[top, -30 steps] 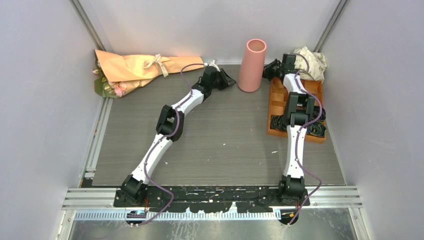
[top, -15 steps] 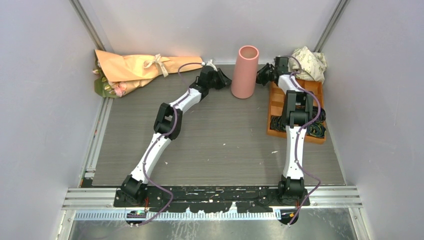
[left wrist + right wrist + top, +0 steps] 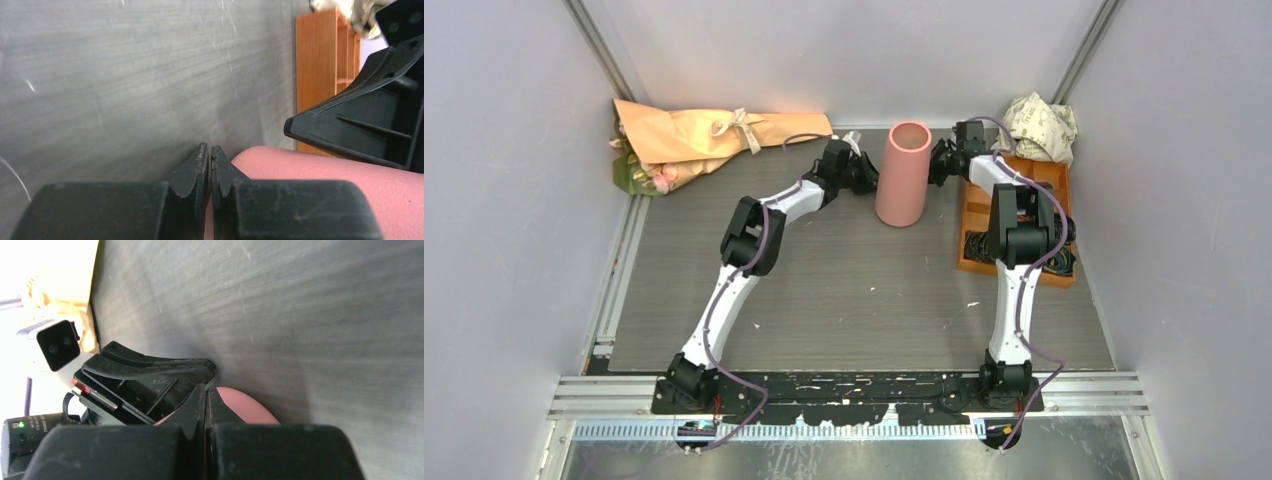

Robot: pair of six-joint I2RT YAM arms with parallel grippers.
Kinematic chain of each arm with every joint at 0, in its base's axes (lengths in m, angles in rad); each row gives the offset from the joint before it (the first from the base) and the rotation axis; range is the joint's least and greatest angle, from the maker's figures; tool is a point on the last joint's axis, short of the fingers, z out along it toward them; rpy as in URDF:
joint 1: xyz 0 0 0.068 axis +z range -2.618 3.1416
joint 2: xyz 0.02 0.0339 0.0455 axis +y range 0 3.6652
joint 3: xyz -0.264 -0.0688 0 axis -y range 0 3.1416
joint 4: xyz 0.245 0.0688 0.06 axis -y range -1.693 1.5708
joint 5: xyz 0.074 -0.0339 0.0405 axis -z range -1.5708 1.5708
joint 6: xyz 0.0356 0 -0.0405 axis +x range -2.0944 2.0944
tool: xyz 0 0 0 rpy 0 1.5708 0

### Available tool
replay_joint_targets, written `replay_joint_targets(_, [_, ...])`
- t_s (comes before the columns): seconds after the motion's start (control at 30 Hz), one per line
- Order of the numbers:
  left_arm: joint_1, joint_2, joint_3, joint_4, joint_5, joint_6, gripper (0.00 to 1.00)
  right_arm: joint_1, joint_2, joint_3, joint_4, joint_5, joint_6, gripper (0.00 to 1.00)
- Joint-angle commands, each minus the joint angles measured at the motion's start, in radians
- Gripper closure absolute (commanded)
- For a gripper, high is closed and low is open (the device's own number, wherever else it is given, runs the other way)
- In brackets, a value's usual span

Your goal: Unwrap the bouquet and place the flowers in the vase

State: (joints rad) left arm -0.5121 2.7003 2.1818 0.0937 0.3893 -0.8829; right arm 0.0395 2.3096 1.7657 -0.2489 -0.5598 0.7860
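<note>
Two robot arms flank the salmon-pink vase (image 3: 902,180), which stands on the grey table (image 3: 864,290) at about 12 o'clock, its open mouth facing up. The left gripper (image 3: 867,172) sits at the vase's 9 o'clock side and the right gripper (image 3: 938,162) at its 3 o'clock side, both close against the wall. Both wrist views show the black fingers of each gripper pressed together with nothing between them, the pink wall just beyond the tips. The bouquet (image 3: 689,135) lies on its side at 10 to 11 o'clock, well apart from the vase. It is still wrapped in peach paper and tied with a beige ribbon (image 3: 742,128), with the flowers (image 3: 656,178) peeking from its wide end. An orange tray (image 3: 980,205) sits at 2 o'clock, with crumpled white paper (image 3: 1046,122) at its far end.
</note>
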Motion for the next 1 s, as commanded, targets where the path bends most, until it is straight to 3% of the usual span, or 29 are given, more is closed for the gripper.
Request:
replay_joint_targets(0.0, [-0.056,-0.149,-0.159,0.044,0.079,0.049,0.93,0.019,-0.141,-0.099,-0.014,0.029,-0.069,0.99])
replay_joint_targets(0.33, [-0.088,-0.212,-0.346,0.062,0.089,0.062,0.94,0.018,-0.2,-0.216,-0.018,0.084,-0.083,0.99])
replay_joint_targets(0.53, [-0.078,-0.238,-0.326,-0.082,-0.003,0.136,0.89,0.01,-0.231,-0.164,-0.071,0.163,-0.112,0.95])
replay_joint_targets(0.57, [-0.075,-0.247,-0.314,-0.135,-0.031,0.162,0.87,0.004,-0.238,-0.152,-0.078,0.177,-0.114,0.92])
replay_joint_targets(0.67, [-0.058,-0.295,-0.295,-0.245,-0.135,0.237,0.65,-0.02,-0.253,-0.106,-0.094,0.212,-0.112,0.75])
replay_joint_targets(0.77, [-0.032,-0.366,-0.297,-0.32,-0.271,0.292,0.49,-0.059,-0.295,-0.091,-0.083,0.234,-0.103,0.44])
replay_joint_targets(0.87, [0.011,-0.431,-0.274,-0.413,-0.422,0.303,0.42,-0.103,-0.346,-0.106,-0.055,0.256,-0.086,0.09])
replay_joint_targets(0.9, [0.03,-0.445,-0.255,-0.458,-0.469,0.287,0.42,-0.12,-0.361,-0.112,-0.042,0.256,-0.074,0.03])
replay_joint_targets(0.97, [0.073,-0.465,-0.222,-0.539,-0.53,0.229,0.42,-0.157,-0.396,-0.128,-0.016,0.247,-0.054,0.01])
